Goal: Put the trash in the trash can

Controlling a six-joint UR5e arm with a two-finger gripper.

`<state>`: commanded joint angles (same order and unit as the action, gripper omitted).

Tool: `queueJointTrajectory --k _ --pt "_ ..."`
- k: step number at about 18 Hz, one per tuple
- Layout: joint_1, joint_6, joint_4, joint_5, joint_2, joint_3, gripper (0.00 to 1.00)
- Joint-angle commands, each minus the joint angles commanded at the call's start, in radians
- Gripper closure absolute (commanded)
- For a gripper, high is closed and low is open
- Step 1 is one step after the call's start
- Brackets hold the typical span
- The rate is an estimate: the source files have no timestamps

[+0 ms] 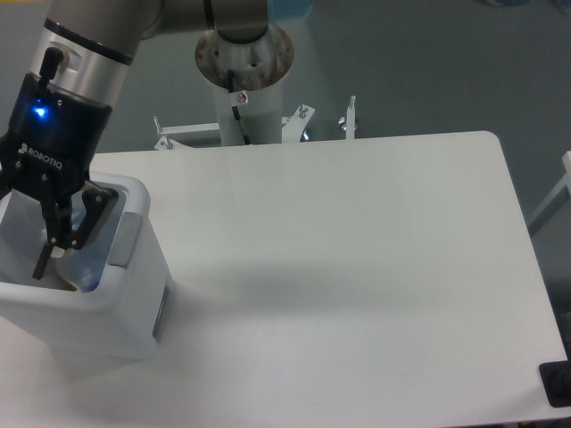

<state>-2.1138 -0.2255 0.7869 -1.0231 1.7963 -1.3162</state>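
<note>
The gripper (27,254) hangs over the mouth of the trash can (125,308) at the table's (357,267) left edge — only one finger (52,242) shows fully, the other runs off frame, so I cannot tell how the jaws stand. Inside the bin a bluish clear plastic piece (92,259) — part of the trash — shows beside that finger, its shape unclear.

trash can (134,303) cropped left, contents unclear

camera: single fixed view | high, looking down | table (357,267) fills frame
</note>
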Motion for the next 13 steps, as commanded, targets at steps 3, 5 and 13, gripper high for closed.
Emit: queueJointTrajectory --k 3,5,13 --pt "-0.056 0.003 0.002 0.0 0.003 -0.003 0.0" --pt "-0.115 0.008 0.002 0.0 0.003 -0.009 0.0" --pt "-0.365 -0.006 0.002 0.003 0.006 -0.083 0.0"
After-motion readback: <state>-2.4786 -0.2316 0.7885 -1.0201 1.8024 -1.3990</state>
